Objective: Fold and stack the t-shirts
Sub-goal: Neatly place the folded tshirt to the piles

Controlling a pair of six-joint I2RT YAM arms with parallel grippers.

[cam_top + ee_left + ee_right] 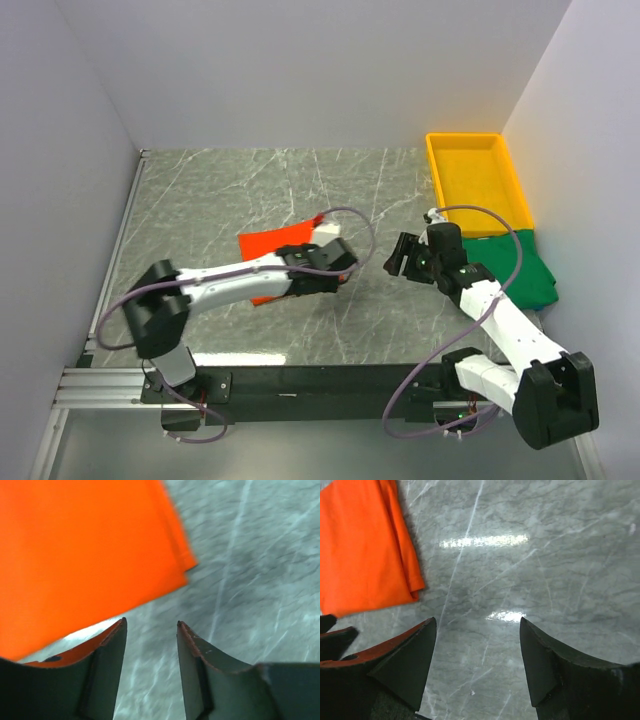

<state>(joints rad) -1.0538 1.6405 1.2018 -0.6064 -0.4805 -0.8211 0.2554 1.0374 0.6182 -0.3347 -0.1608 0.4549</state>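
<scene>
— Leftmost on the surface (250, 190)?
— Orange-red t-shirt (272, 243), flat near the middle, a little toward the left edge, well clear of every corner. Folded to a rough rectangle, layered hems stacked along one side; smooth, matte cloth.

— And the left gripper (343, 270)?
— At the shirt's right edge, pointing out over the grey top. Fingers parted to a moderate gap, gripping nothing, only veined grey between them.

— Next along to the right?
— Right gripper (393, 260), near the left one, facing it across a narrow strip of surface. Fingers spread wide, holding nothing.

— Any container?
— Yellow tray (432, 170), in the far right corner, long side along the right edge. Rigid glossy plastic, rectangular, with raised walls and rounded corners; inside, smooth yellow floor in view from wall to wall.

— The other shirt?
— Dark green t-shirt (520, 270), against the right edge, touching the tray's near end, outside it. Folded into a blocky shape, soft, slightly rumpled, partly hidden under the right arm (500, 315).

— The surface itself?
— Grey-green marble pattern, thin white veins, polished enough to catch lamp glare.
</scene>
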